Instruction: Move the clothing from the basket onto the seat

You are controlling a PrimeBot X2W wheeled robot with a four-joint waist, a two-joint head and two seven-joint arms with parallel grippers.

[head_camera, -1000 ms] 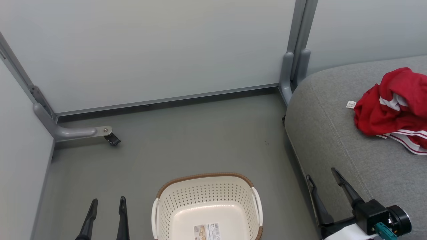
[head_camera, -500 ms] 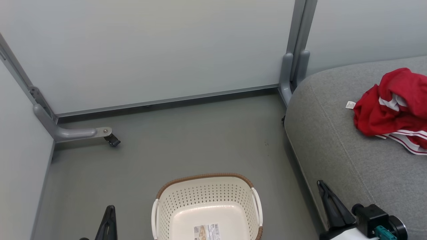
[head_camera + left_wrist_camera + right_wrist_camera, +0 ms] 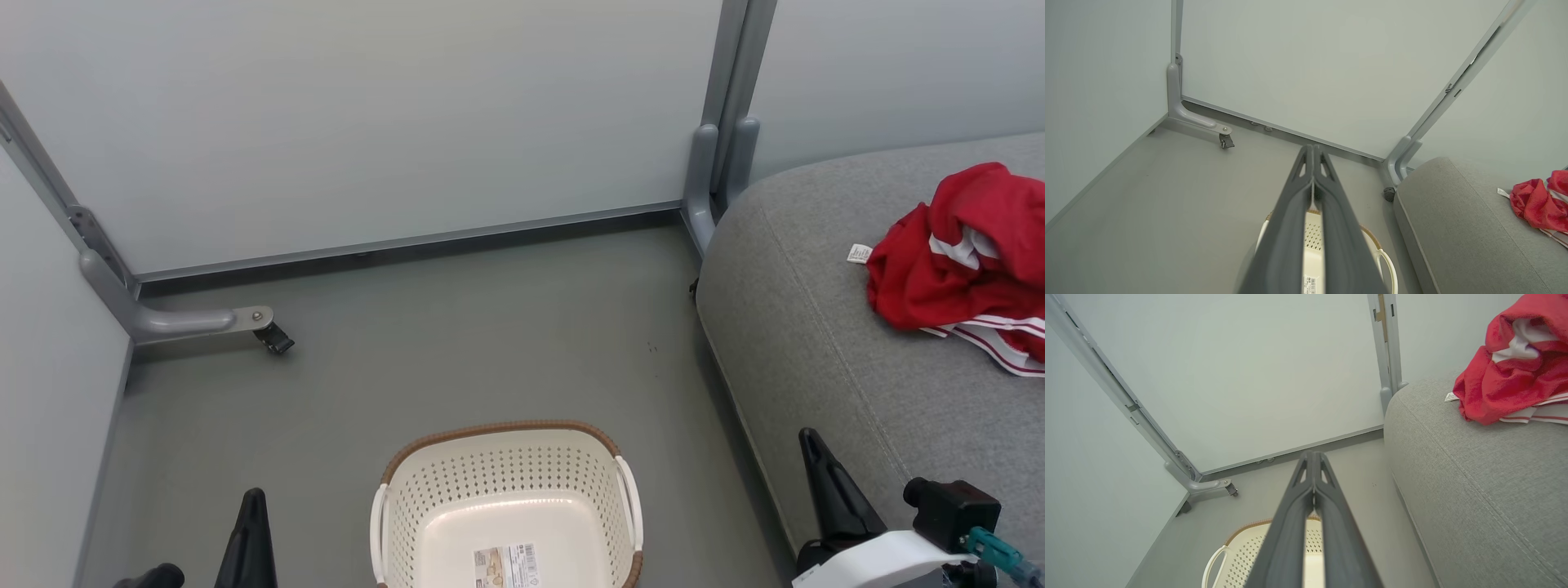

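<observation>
The red clothing (image 3: 955,269) with white panels and striped trim lies bunched on the grey seat (image 3: 824,359) at the right, its small white tag toward the left. That clothing (image 3: 1511,375) and the seat (image 3: 1474,465) fill the right of the right wrist view; the left wrist view shows the clothing (image 3: 1537,204) at its far right. The cream basket (image 3: 506,498) with brown rim stands on the floor at bottom centre, holding just its paper label. My left gripper (image 3: 251,502) is shut at the lower left. My right gripper (image 3: 810,441) is shut beside the seat's front edge.
Pale partition panels enclose the grey floor (image 3: 457,335). A metal foot with a caster (image 3: 273,339) juts out at the left, and a grey post base (image 3: 718,171) stands by the seat's far corner.
Both grippers have gone from open to shut with nothing in them. Both have moved only a little. The clothing and basket have stayed put.
</observation>
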